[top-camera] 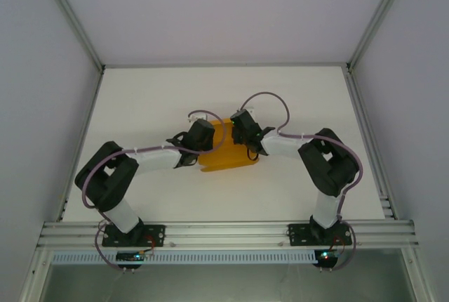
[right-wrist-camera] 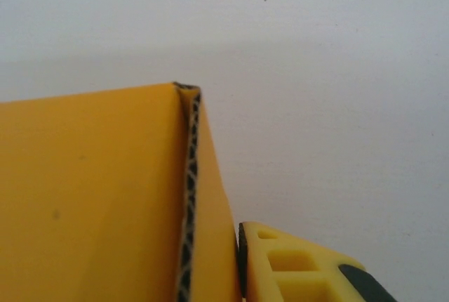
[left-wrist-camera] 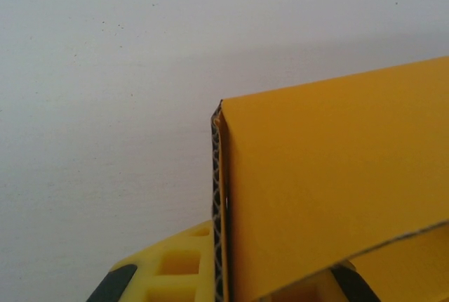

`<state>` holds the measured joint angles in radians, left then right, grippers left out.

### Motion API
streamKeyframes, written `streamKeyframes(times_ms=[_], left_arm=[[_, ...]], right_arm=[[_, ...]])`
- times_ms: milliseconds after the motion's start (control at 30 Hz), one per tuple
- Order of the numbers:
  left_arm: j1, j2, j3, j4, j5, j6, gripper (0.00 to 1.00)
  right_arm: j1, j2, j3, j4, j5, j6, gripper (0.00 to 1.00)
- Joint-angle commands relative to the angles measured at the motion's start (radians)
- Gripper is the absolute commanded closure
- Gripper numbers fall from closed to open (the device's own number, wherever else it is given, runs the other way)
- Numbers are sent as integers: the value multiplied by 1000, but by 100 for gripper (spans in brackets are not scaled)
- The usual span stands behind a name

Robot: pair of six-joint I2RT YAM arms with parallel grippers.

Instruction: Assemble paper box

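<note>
Orange-yellow card marks the paper box (top-camera: pixel 226 153), which lies at the centre of the white surface (top-camera: pixel 140 105) in the top view. The left gripper (top-camera: pixel 198 139) meets its left side and the right gripper (top-camera: pixel 242 132) its upper right side. The lower part of the card appears flat, with tabs spread toward the bottom of the frame.

Left wrist view: a raised card wall occupies the right half of the frame. Its corrugated cut edge (left-wrist-camera: pixel 219 204) runs vertically and touches a yellow finger (left-wrist-camera: pixel 175 270) at lower left. A dark part of the second finger shows at the lower right, partly behind the card. This gripper is clamped on the wall.

Right wrist view: a matching wall fills the left half, and its corrugated edge (right-wrist-camera: pixel 188 197) sits against a yellow finger (right-wrist-camera: pixel 295 263) at lower right. The other finger is hidden, so the closure cannot be determined here.

The step in hand is judged to be standing up two opposite walls. To do it well:
- Move both arms in step.
- Hold each wall square to its crease.
- Leave the base flat on the surface.
- Apply light pressure only, because thin corrugated card is likely to crush or buckle.
</note>
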<state>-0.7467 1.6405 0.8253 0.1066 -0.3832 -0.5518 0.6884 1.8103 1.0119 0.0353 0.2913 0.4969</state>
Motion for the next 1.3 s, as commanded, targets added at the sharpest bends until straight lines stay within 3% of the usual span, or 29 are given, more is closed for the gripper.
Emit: streamKeyframes(times_ms=[0,100,267,367,467,600,767,867,967,1067,1167,1267], left_arm=[[-5,5,20,-57,9,-3,100],[-6,1,31,-76,1,-19,100],[-6,-4,39,-96,-5,-63,100],[-5,5,42,-102,0,-71,100],[-6,9,48,-105,-6,-67,100],[-6,19,67,-112,-7,-56,100],[-2,24,93,-120,7,-50,100],[4,19,104,-118,19,-41,100],[19,3,114,-117,45,-26,100],[44,-19,118,-110,111,25,100],[82,-56,149,-151,180,119,100],[146,-99,191,-221,387,291,100]], right_arm=[[-27,-14,-7,7,65,-12,87],[-23,11,19,-50,224,17,92],[-16,86,142,-423,484,290,95],[-21,114,170,-502,541,344,96],[-32,113,149,-425,496,306,96],[-34,53,42,-139,326,158,82],[-36,-57,-21,8,151,6,72],[-35,-157,-48,41,4,-77,56],[-36,-263,-65,17,-150,-133,34],[-43,-378,-92,-10,-241,-147,2],[-63,-500,-118,-52,-280,-140,1],[-107,-628,-145,-111,-282,-99,1]])
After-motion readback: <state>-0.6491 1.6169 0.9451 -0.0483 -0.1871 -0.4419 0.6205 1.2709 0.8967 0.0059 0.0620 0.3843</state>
